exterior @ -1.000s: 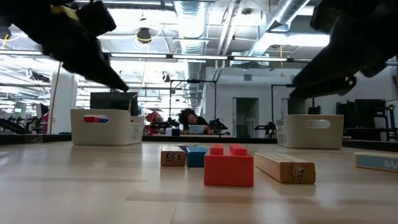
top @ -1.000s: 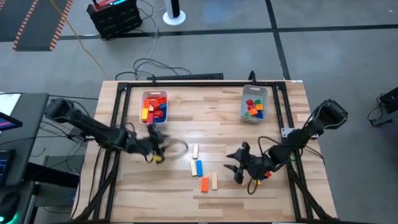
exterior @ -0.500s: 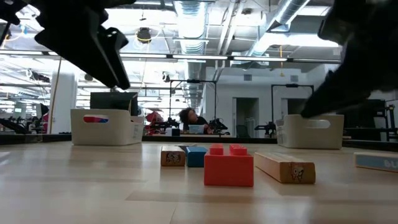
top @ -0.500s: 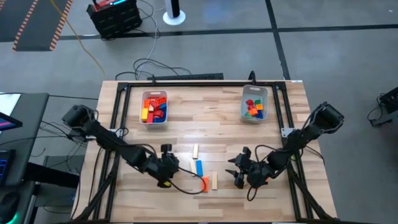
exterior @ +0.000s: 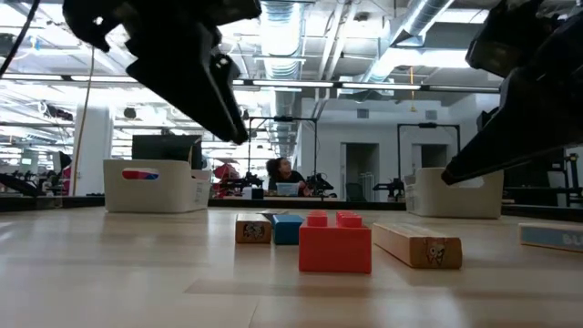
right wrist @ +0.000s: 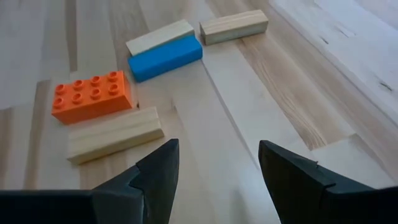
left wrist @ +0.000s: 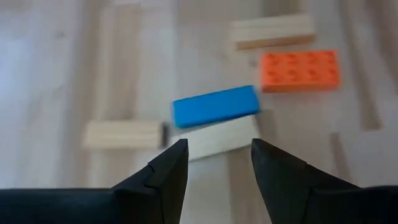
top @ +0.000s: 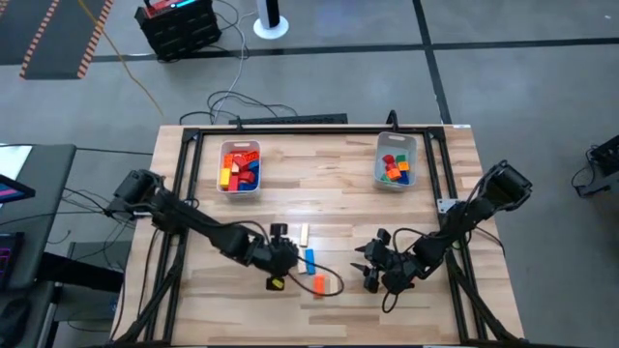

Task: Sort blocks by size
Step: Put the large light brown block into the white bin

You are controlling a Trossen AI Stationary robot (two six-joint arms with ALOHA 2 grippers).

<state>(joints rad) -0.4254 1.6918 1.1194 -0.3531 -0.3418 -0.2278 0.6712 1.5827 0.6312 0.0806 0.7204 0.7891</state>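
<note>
Several loose blocks lie flat on the wooden table near its front middle: an orange studded brick (top: 319, 284) (right wrist: 92, 96), a blue bar (top: 310, 259) (left wrist: 216, 106) with a tan bar (left wrist: 217, 138) along its side, and more tan bars (top: 304, 235) (right wrist: 115, 134). My left gripper (top: 289, 254) (left wrist: 214, 165) hovers open just left of them, its fingers framing the blue and tan pair without touching. My right gripper (top: 367, 262) (right wrist: 217, 162) stands open to their right, with nothing between its fingers.
A clear bin (top: 239, 166) with red, orange and yellow blocks stands at the far left, and a second bin (top: 396, 159) with mixed blocks at the far right. A cable loop (top: 334, 287) trails beside the orange brick. A black frame (top: 290, 130) runs along the table's edges.
My left gripper has swept from in front of the left bin toward the table's right and near edge, turning as it went, and now sits beside the loose blocks. It has stayed open. My right gripper has sunk slightly. No block has moved.
</note>
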